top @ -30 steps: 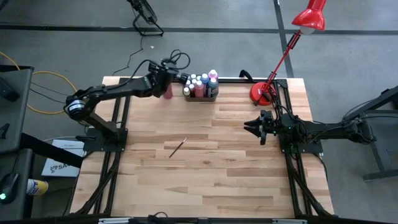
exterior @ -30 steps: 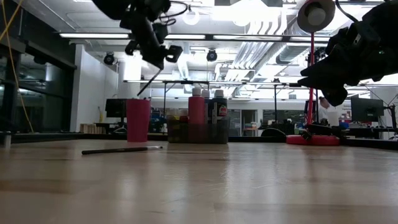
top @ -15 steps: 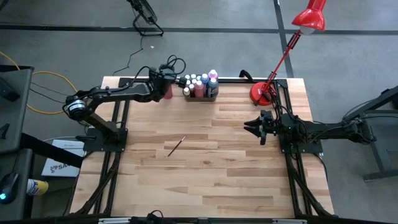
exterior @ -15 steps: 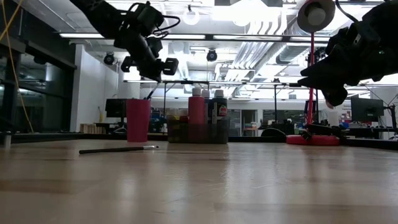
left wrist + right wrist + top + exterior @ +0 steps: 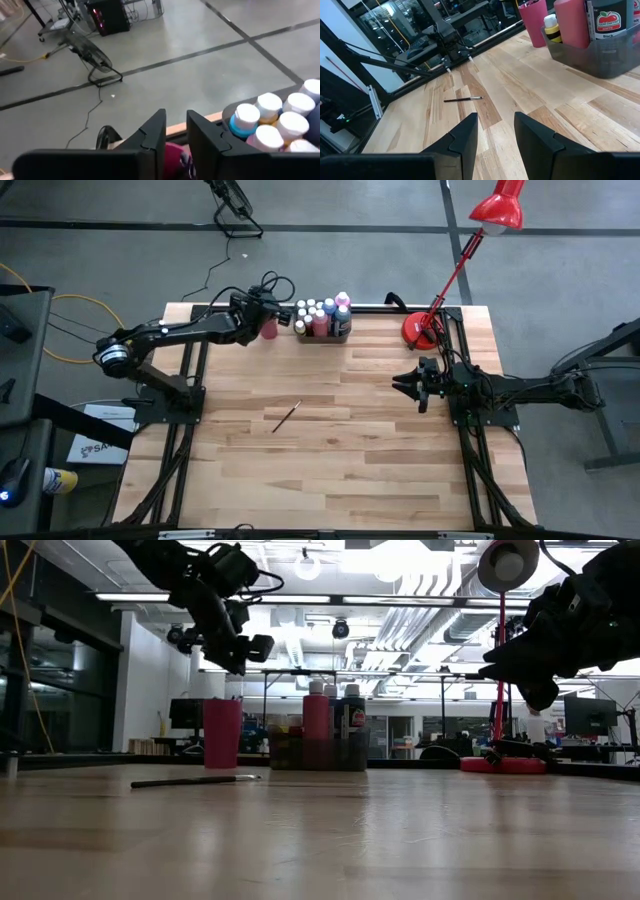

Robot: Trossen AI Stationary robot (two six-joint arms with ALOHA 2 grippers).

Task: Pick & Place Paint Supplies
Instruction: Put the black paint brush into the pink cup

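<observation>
— Hovering up at the far edge of the surface (image 5: 330,480), the left tool (image 5: 254,321) sat just above the red cup (image 5: 269,327), right beside the grey tray (image 5: 346,330) packed with paint bottles (image 5: 318,313). Its fingers (image 5: 155,132) stood a narrow gap apart in its wrist view, nothing between them.

— And the loose one?

— One paintbrush (image 5: 286,416) lay flat out on the open wood, well apart from cup and tray, about midway between the two arms. Its long axis ran on a diagonal — one tip toward the far right, the other toward the near left.

— Which arm had the better claim?

— The right tool (image 5: 418,391) hung over the surface's right side, prongs partly spread and holding nothing, and its wrist camera looked straight across at the brush (image 5: 463,99). By my reckoning it sat a touch closer than the left, which would have had to swing back toward the near side. Either way, the tool would have wanted its fingers turned across that diagonal, not along it — a thin handle lying flat leaves little to pinch.
</observation>
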